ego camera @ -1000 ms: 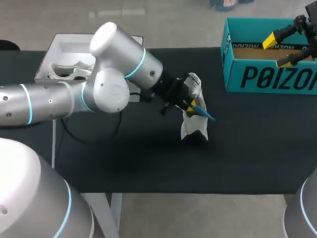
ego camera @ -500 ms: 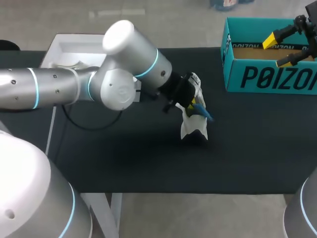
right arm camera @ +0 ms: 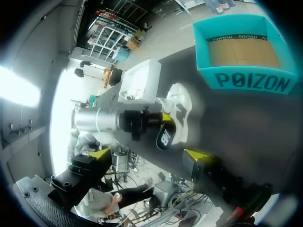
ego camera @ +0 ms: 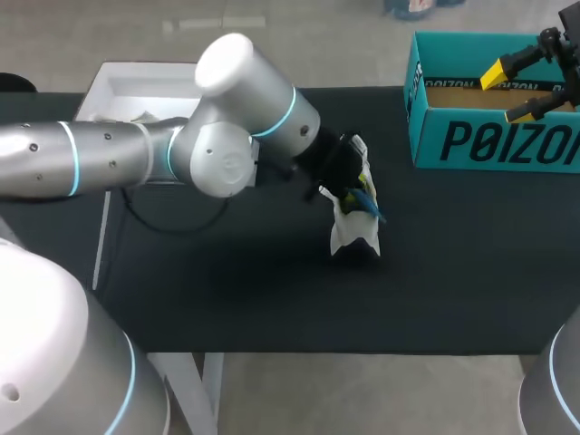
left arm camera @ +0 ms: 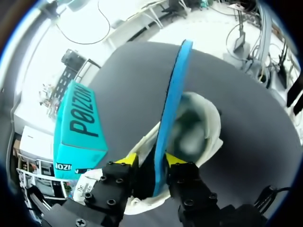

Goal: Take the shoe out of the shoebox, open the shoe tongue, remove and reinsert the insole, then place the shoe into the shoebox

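The black counter [ego camera: 272, 299] carries everything. The left arm [ego camera: 217, 154] comes in from the left edge and reaches over the far-left half to about the counter's middle.

The teal shoebox [ego camera: 494, 140] stands open at the far right corner, with its brown cardboard floor showing and no shoe in it.

The white shoe [ego camera: 353, 234] is near the counter's middle, well apart from the shoebox. It is tipped up steeply, with its lower end down by the counter and its opening turned toward the left arm.

The right tool [ego camera: 512, 91] hangs over the shoebox's far right part. Its 2 yellow tips are spread wide, with nothing between them.

The left tool [left arm camera: 150, 163] is at the shoe's opening. Its 2 yellow tips are part open and opening around the blue insole [left arm camera: 173, 94], 1 tip on each side. The insole stands on edge, its end between the tips by the shoe's collar, and the rest runs out ahead of the fingers past the shoe.
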`<state>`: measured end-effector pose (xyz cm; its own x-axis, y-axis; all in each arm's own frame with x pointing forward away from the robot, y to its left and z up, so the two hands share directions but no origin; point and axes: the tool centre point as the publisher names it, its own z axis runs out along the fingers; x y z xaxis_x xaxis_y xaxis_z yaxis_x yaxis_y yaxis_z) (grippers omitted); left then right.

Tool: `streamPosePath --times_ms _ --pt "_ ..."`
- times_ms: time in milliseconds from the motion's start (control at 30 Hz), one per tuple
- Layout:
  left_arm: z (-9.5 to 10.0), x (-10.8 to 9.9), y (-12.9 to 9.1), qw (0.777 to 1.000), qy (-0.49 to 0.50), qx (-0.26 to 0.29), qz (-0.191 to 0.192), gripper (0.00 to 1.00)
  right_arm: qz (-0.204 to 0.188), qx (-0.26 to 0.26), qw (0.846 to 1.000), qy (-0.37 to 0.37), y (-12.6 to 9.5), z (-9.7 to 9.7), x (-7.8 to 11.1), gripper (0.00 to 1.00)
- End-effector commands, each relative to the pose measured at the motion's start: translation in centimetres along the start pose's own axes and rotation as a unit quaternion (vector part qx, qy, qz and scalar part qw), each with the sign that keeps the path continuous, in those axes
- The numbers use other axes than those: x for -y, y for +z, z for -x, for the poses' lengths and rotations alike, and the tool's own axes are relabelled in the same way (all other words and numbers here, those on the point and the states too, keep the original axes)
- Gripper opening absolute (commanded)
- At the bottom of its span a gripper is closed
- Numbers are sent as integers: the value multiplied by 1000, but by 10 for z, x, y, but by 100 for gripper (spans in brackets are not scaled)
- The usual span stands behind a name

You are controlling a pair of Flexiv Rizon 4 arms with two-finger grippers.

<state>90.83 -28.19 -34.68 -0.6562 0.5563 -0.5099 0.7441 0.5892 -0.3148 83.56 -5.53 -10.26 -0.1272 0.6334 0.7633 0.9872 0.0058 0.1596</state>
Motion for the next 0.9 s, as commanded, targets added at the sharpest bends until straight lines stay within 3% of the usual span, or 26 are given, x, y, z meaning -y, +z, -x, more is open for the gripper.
streamPosePath --times_ms 33,67,100,167,233,267,767,900 --pt "-8 17 -18 1000 14 10 -16 71 -2 1 1000 0 0 0 -2 100" --pt "-9 20 -18 1000 19 9 -17 64 -2 1 1000 0 0 0 -2 100" --pt "-9 23 -18 1000 21 7 -16 49 -2 1 1000 0 0 0 -2 100" --pt "-11 25 -15 999 25 3 -20 39 -2 1 1000 0 0 0 -2 100" --pt "-13 24 -10 999 28 -7 -13 17 -2 1 1000 0 0 0 -2 100" --pt "-14 22 -7 1000 27 -7 -15 0 -2 1 1000 0 0 0 -2 100" --pt "-14 -18 13 997 19 -22 67 0 -2 1 1000 0 0 0 -2 100" --pt "-13 -20 17 996 16 -25 81 0 -2 1 1000 0 0 0 -2 100"
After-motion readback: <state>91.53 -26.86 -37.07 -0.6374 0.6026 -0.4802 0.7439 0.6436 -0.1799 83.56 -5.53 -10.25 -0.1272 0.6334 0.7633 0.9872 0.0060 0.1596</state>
